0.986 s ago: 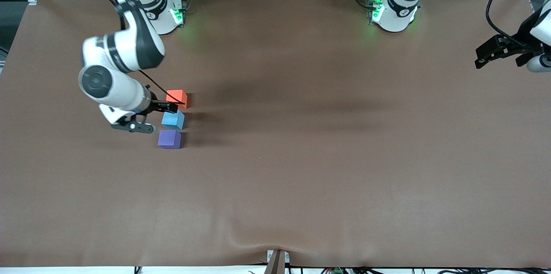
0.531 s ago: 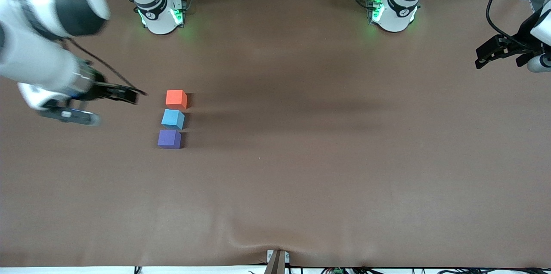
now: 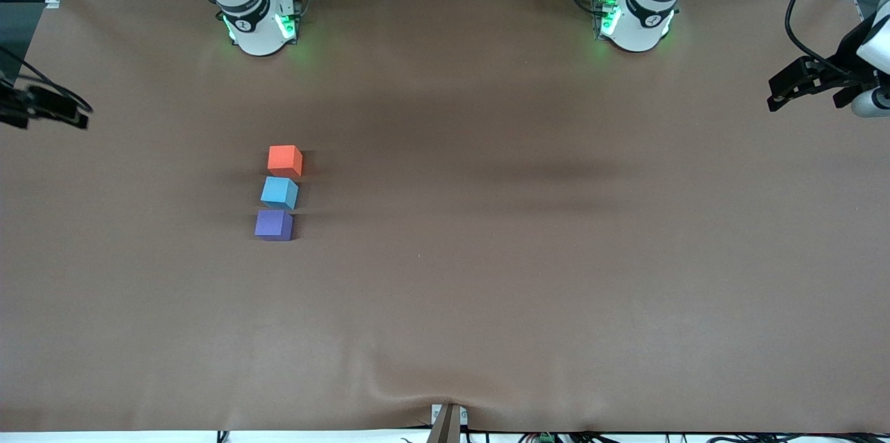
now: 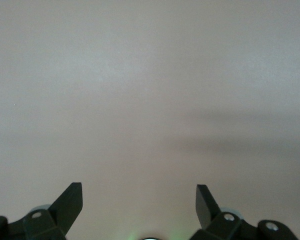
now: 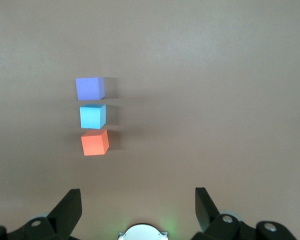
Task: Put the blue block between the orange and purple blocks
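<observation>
A short row of three cubes is seen on the brown table (image 3: 487,290), toward the right arm's end: the orange block (image 3: 284,160) farthest from the front camera, the blue block (image 3: 279,192) between, the purple block (image 3: 273,224) nearest. Narrow gaps are kept between them; wide bare cloth surrounds the row. The right hand (image 5: 138,202) is held high at the table's edge, jaws spread wide, nothing gripped. The left hand (image 4: 139,199) is parked over its own end, likewise wide open and empty.

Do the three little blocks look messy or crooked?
A little. The blue block sits in line between the orange block and the purple block, but it is turned slightly askew compared with its neighbours. Nothing is tipped, spilled or damaged.
</observation>
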Motion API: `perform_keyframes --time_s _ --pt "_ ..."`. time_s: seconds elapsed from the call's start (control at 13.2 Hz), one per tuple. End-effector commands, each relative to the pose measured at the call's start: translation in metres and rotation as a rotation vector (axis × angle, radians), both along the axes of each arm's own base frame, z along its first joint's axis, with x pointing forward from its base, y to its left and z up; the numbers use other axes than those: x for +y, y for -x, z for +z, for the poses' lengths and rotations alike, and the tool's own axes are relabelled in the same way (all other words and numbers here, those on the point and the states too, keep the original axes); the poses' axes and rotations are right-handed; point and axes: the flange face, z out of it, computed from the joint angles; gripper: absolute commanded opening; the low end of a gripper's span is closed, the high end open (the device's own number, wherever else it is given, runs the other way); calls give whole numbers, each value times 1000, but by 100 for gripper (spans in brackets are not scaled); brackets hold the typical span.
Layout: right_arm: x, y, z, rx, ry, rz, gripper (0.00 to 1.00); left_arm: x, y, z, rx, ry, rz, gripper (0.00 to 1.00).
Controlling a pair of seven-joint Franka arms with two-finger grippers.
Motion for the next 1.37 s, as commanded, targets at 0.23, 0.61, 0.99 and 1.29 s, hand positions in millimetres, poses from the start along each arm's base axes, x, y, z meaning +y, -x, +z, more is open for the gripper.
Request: perform_keyframes --time_s 0.23,0.61,0.99,1.29 --pt "47 58 -9 -29 29 -44 100 1 1 5 -9 19 14 100" --pt "43 38 3 -52 63 -30 100 1 0 4 -8 19 18 100" --pt "44 5 8 -77 59 0 100 0 -1 3 -9 18 13 100" --pt "48 -1 6 -75 59 6 100 -2 -8 -1 -24 21 8 100"
